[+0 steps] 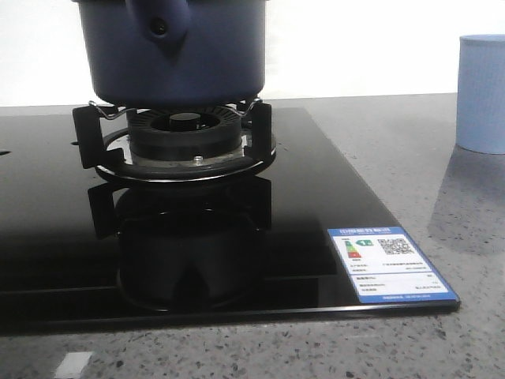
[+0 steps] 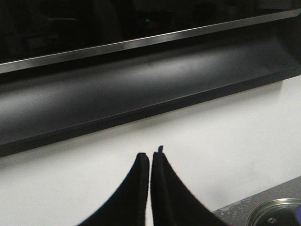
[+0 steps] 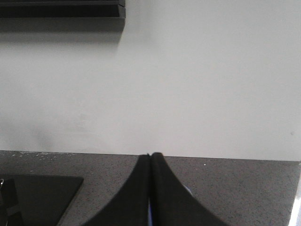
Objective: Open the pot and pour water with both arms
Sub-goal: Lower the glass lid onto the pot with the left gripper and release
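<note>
The dark navy pot point(image 1: 177, 55) stands on the burner's pan supports point(image 1: 185, 130) at the back left of the front view, its stubby handle point(image 1: 160, 24) with a small hole turned toward the camera. The pot's top is cut off by the frame, but the left wrist view shows that a lid sits on it. Neither gripper shows in the front view. My left gripper point(image 2: 151, 155) is shut on nothing, facing a white wall. My right gripper point(image 3: 150, 155) is shut over the grey counter point(image 3: 235, 188), a thin blue sliver showing behind its fingers.
A black glass hob point(image 1: 237, 229) with an energy label point(image 1: 387, 264) covers the left of the counter. A pale blue ribbed cup point(image 1: 481, 95) stands at the far right. A dark range hood point(image 2: 117, 89) hangs above. A round metal-rimmed glass lid sits on the pot.
</note>
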Available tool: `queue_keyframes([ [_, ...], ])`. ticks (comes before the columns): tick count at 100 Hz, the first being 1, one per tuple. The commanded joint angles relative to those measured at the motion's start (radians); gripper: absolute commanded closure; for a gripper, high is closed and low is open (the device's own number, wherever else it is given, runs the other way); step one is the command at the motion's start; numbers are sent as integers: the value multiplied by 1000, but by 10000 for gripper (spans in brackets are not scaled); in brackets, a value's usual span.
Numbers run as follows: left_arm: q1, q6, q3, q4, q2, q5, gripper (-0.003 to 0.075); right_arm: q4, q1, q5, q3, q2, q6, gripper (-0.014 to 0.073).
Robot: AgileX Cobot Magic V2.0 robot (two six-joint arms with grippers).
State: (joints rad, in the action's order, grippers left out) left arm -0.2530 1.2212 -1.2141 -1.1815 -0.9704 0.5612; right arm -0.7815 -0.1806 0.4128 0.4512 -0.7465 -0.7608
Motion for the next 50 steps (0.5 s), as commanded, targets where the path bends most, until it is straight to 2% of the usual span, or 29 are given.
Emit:
queue_keyframes([
  [1, 49, -8, 108, 14, 89, -179, 741, 31, -4, 71, 1, 21, -3, 664],
  [10, 117, 12, 284, 44, 199, -330, 741, 31, -4, 74, -47, 60, 7, 664],
  [22, 176, 36, 510, 46, 358, -446, 741, 33, -4, 72, -133, 128, 46, 663],
  [38, 186, 36, 736, -56, 543, -467, 741, 48, -4, 70, -243, 193, 94, 664],
  [50, 186, 36, 831, -112, 627, -457, 741, 48, -4, 68, -272, 197, 96, 664],
])
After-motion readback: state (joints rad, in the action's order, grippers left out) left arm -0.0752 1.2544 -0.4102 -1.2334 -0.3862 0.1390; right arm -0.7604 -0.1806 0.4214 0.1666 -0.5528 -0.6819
